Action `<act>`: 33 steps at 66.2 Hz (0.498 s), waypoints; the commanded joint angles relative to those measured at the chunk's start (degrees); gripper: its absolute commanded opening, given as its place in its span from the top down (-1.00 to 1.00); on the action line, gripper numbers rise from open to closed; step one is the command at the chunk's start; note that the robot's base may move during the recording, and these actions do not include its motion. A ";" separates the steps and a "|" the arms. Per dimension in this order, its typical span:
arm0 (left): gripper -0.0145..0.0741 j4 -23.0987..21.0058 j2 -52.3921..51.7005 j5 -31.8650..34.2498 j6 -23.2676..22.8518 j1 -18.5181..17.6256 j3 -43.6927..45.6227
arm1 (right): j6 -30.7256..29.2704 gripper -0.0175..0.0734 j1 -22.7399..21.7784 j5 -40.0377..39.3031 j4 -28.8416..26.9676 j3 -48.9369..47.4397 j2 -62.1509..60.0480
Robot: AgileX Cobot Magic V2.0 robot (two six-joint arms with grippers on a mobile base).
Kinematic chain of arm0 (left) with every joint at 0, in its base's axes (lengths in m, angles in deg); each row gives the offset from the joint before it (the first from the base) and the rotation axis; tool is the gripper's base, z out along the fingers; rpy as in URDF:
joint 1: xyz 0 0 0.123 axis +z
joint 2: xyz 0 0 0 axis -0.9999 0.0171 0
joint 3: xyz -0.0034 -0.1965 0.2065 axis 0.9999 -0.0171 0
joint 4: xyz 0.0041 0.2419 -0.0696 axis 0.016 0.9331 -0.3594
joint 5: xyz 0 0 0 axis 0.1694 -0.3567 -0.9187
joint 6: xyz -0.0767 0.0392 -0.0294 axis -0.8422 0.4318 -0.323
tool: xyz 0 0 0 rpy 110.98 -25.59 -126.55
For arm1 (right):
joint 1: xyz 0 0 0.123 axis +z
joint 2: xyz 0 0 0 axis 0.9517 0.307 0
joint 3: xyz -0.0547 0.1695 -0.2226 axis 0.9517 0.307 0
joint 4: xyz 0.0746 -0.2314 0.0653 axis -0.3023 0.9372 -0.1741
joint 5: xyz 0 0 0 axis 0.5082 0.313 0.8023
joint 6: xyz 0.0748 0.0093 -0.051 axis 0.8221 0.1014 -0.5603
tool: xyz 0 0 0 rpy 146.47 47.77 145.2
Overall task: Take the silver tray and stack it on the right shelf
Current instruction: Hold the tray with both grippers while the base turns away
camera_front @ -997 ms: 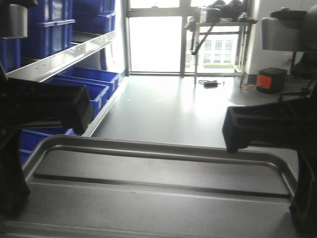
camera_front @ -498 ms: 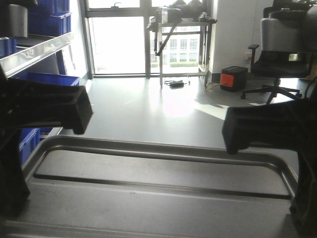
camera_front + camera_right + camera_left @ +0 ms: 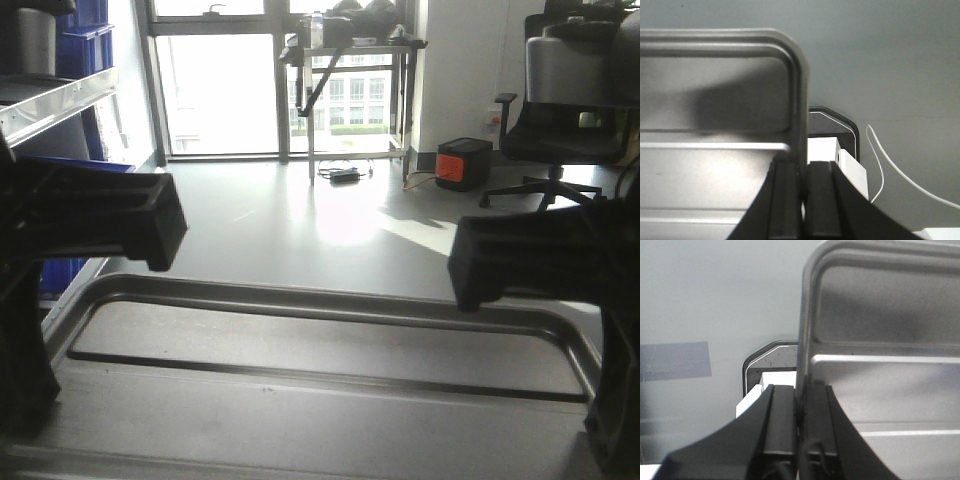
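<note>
Item: silver tray, which we hold between us. Left hand clenched on its left rim; right hand clenched on its right rim.

black blocky left hand, matching right hand, grey cylindrical joint, white base

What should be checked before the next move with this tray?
1. Left claw shut on silver tray rim: ok.
2. Right claw shut on opposite rim: ok.
3. Tray roughly level between the arms: ok.
4. Right shelf in sight: not ok; only a left-side shelf shows.
5. Path to the right: cannot tell; an office chair and orange box stand there.
</note>
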 commanded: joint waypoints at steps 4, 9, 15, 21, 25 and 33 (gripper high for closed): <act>0.90 1.68 -1.23 -1.36 -0.01 -0.14 1.30 | -0.18 0.47 -0.05 1.72 2.03 -1.27 -1.08; 0.90 1.68 -1.23 -1.36 -0.01 -0.14 1.30 | -0.18 0.47 -0.05 1.72 2.03 -1.27 -1.08; 0.90 1.68 -1.23 -1.36 -0.01 -0.14 1.30 | -0.18 0.47 -0.05 1.72 2.03 -1.27 -1.08; 0.90 1.68 -1.23 -1.36 -0.01 -0.14 1.30 | -0.18 0.47 -0.05 1.72 2.03 -1.27 -1.08; 0.90 1.68 -1.23 -1.36 -0.01 -0.14 1.30 | -0.18 0.47 -0.05 1.72 2.03 -1.27 -1.08; 0.90 1.68 -1.23 -1.36 -0.01 -0.14 1.30 | -0.18 0.47 -0.05 1.72 2.03 -1.27 -1.08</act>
